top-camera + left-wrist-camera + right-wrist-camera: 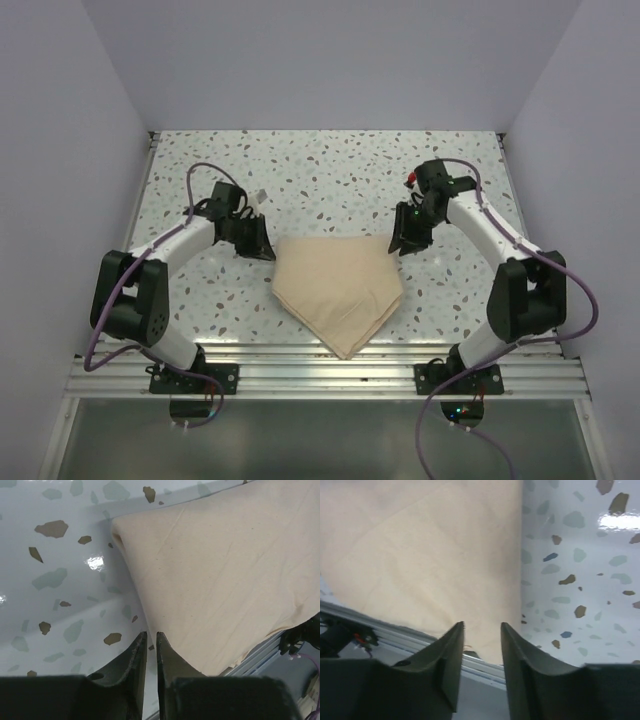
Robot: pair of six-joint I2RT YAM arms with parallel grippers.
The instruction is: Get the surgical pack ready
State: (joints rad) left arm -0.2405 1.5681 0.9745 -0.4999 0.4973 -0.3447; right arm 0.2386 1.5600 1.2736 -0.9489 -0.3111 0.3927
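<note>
Right now, your large tan paper-like wrap sheet [335, 285] lies folded into a flat, five-sided bundle on the white speckled terrazzo-pattern table [330, 190]. The bundle's straight edge faces away from the arm bases, and its point reaches toward the ribbed aluminium rail [330, 370] just below it. The folds are closed, so you cannot see under them. Your left end effector [262, 248] sits low at the bundle's far left corner, just beside it. From the overhead view you cannot tell whether it touches the sheet. In the left wrist view that end effector [150, 637] has its dark fingers [134, 655] drawn in to a narrow slit with nothing between them. Bare speckled table shows through the gap, and the sheet [225, 580] spreads up and to the right of the tips. The sheet's rounded folded corner points at the open table beside it. Your right end effector [400, 245] mirrors this at the bundle's far right corner, close against its edge. In the right wrist view this end effector [482, 627] stands moderately apart, clearly wider than the left, and it holds nothing. The sheet [420, 555] fills the space beyond and to the left of the tips. Its straight folded edge runs down to roughly in line with the gap, and speckled table lies to the right of that edge. A faint diagonal crease crosses the sheet's surface in both wrist views.
</note>
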